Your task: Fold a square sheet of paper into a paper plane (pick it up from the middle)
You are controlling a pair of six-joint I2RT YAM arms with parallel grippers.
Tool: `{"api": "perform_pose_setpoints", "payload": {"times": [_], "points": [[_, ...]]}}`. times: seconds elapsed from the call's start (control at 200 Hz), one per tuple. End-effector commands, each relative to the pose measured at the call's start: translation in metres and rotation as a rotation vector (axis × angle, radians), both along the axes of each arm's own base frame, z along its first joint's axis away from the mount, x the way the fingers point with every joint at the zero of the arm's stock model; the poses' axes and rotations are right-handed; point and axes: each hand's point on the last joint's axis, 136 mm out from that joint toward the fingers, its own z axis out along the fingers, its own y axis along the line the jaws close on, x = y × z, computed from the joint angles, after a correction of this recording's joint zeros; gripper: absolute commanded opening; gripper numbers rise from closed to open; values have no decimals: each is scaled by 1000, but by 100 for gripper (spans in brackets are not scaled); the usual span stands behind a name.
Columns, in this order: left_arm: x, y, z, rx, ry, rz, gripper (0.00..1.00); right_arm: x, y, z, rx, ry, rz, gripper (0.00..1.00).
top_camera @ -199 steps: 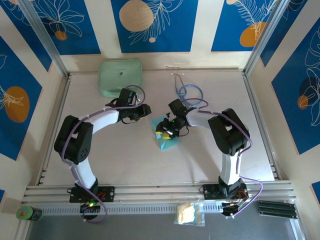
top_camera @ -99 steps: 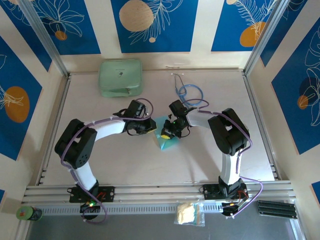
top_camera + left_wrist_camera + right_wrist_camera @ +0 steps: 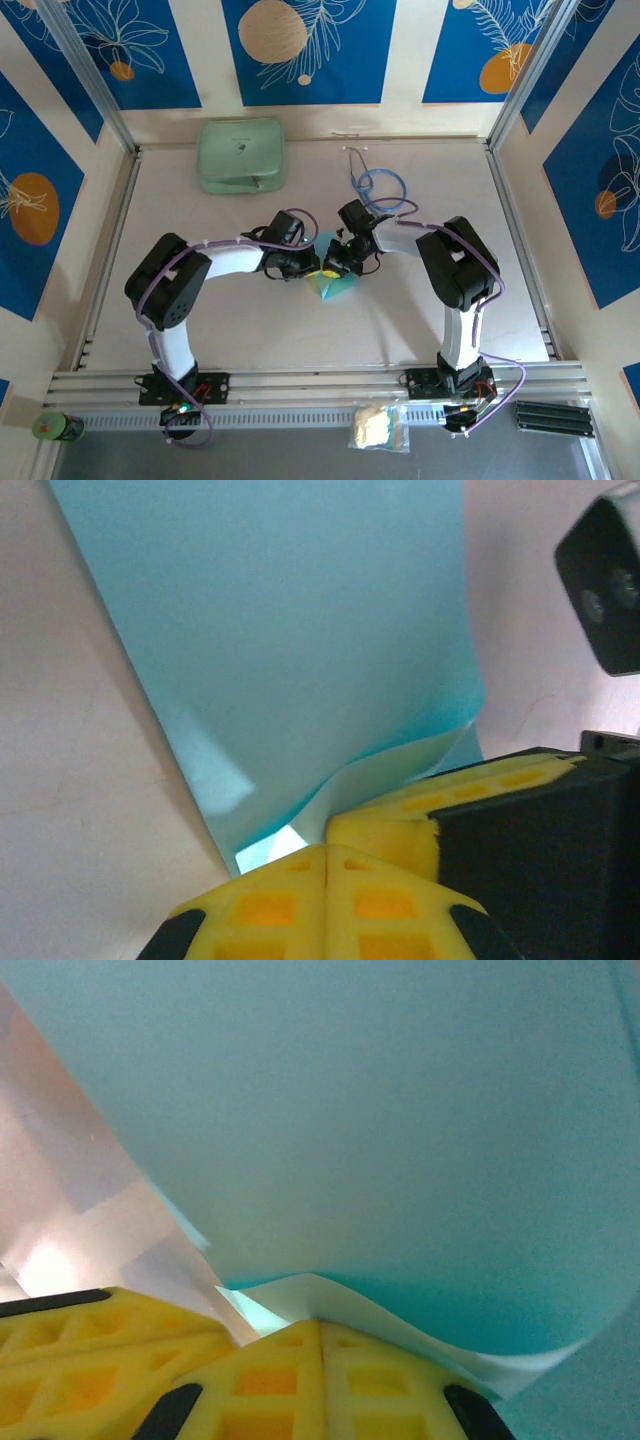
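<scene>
Left arm: stretched forward, forearm swung inward to the right.
Left gripper [image 3: 304,268]: jaws closed, yellow pads [image 3: 265,905] pressed flat together.
Right arm: forearm swung inward to the left.
Right gripper [image 3: 330,266]: jaws closed, held just beside the left gripper.

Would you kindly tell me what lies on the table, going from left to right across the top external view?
From the left: mint-green case → light-blue paper → stethoscope.

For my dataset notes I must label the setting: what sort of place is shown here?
Probably a robot test cell: the left arm and right arm are bolted to an aluminium rail at the near edge of the table, and blue floral panels wall it in.
</scene>
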Motion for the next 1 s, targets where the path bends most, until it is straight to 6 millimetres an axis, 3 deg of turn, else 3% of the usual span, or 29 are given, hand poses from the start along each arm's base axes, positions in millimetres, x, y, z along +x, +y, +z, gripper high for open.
{"api": "perform_pose_setpoints", "payload": {"times": [0.0, 0.355, 0.61, 0.825, 0.995], "points": [[-3, -6, -5, 4, 14, -12, 0, -23, -19, -29, -107, 96, -4, 0], [-9, 12, -28, 150, 55, 5, 0, -17, -13, -19, -43, 58, -10, 0], [-11, 19, -31, 214, 32, -46, 0, 8, -5, 32, 79, -123, -6, 2], [-7, 15, -28, 228, -19, -145, 0, 11, -21, 21, 48, -143, -15, 3], [-7, 20, -30, 259, -26, -169, 0, 10, -21, 14, 55, -138, 6, 3]]}}
